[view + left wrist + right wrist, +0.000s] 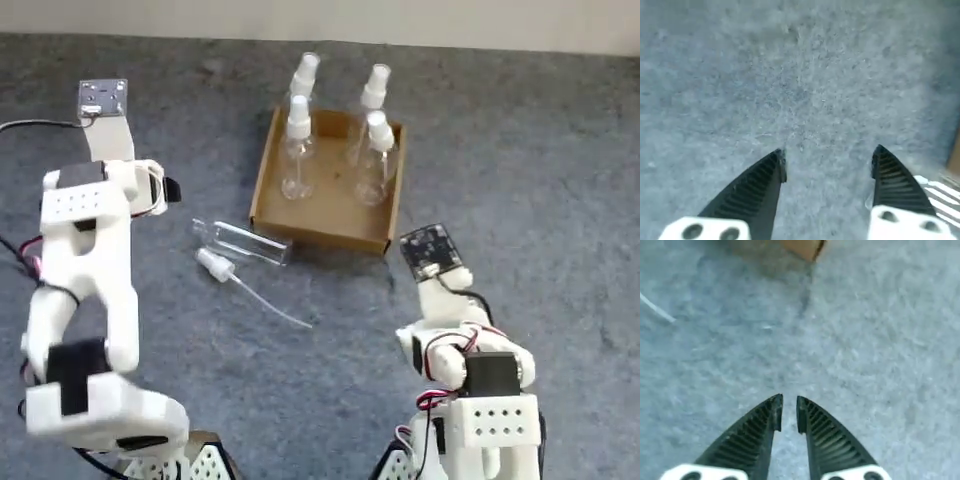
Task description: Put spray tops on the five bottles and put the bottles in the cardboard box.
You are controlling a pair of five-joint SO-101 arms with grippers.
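**Operator:** How far along am I?

**Spotter:** You are getting close to the end. Four bottles (297, 160) are standing in the box (320, 233), all four capped. The fifth bottle (245, 242) is lying on its side on the table (520, 180), just in front of the box, and it is wearing nothing on its neck.

**Operator:** And its top?

**Spotter:** The top (214, 264) is lying just beside that bottle, on the side away from the box. Its thin tube (275, 308) is trailing across the table toward your right arm.

**Operator:** What are my grippers doing?

**Spotter:** Your left gripper (830, 152) is hanging over bare table with its jaws spread wide, gripping nothing. Your right gripper (788, 399) is hovering near the box's front corner. Its jaws are drawn almost together, leaving only a slit, and they are also empty.

**Operator:** So what is remaining?

**Spotter:** As I judge it, you are facing one last round: steadying the fifth bottle, feeding the tube into its neck, seating the top, then carrying the bottle into the box. The tube is looking flimsy, so I am expecting the threading to be the fiddly part.
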